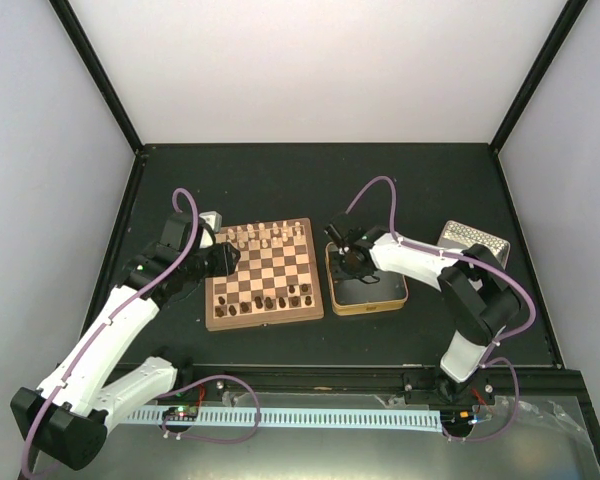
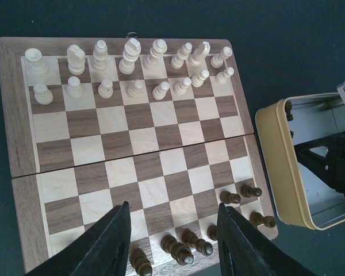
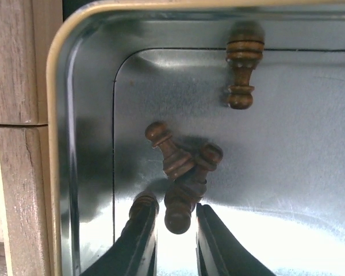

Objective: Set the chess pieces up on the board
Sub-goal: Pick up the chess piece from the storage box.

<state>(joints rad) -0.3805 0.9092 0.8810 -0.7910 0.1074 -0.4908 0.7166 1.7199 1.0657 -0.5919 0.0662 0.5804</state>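
The board (image 1: 265, 275) carries pale chessmen (image 2: 132, 57) on its far two rows. Several dark chess pieces (image 2: 181, 250) stand or lean along its near right rows. My left gripper (image 2: 172, 206) hovers open above those dark pieces, with nothing between its fingers. My right gripper (image 3: 172, 202) reaches into the metal tin (image 1: 365, 290). Its jaws are closed narrowly on the head of a dark piece (image 3: 181, 204) that leans against a dark pawn (image 3: 167, 149). One more dark piece (image 3: 241, 69) lies near the tin's far wall. Another brown shape is partly hidden behind the left finger (image 3: 139, 230).
The tin's gold rim (image 2: 282, 167) sits just right of the board's edge (image 3: 17, 115). A patterned metal lid (image 1: 472, 240) lies at the far right behind the right arm. A small pale camera (image 1: 210, 218) shows on the left arm.
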